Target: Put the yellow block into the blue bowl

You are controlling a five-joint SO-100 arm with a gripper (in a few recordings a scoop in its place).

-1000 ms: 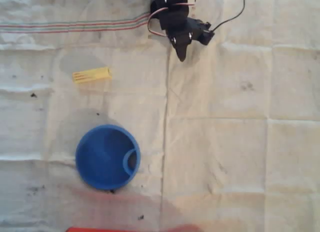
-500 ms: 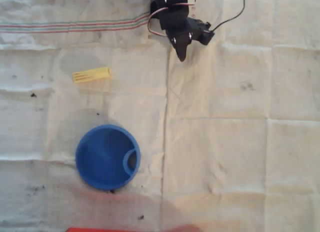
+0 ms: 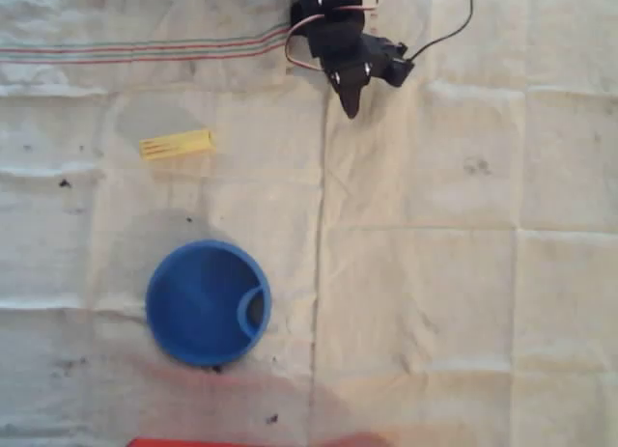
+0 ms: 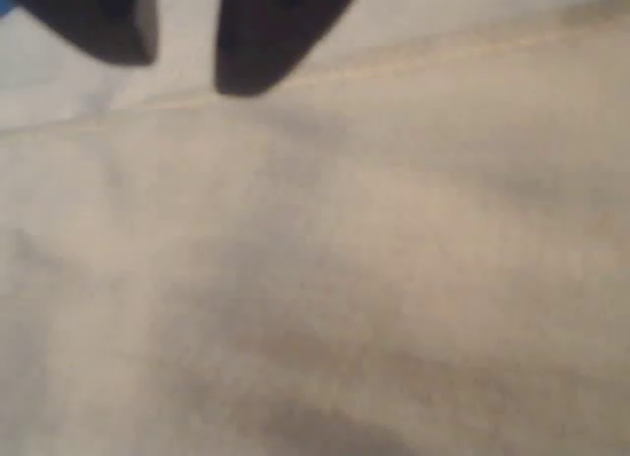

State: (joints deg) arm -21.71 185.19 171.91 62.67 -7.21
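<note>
You have everything left to do: your pincer [image 3: 351,104] hangs empty at twelve o'clock with a slight gap between its tips, the yellow block [image 3: 177,144] lies untouched on the tabletop at ten o'clock, directly above the empty blue bowl [image 3: 208,302].

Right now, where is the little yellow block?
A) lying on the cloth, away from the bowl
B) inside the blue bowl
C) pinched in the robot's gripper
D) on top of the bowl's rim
A: in the overhead view the yellow block lies flat on the cloth, apart from the blue bowl, and the gripper holds nothing.
</note>
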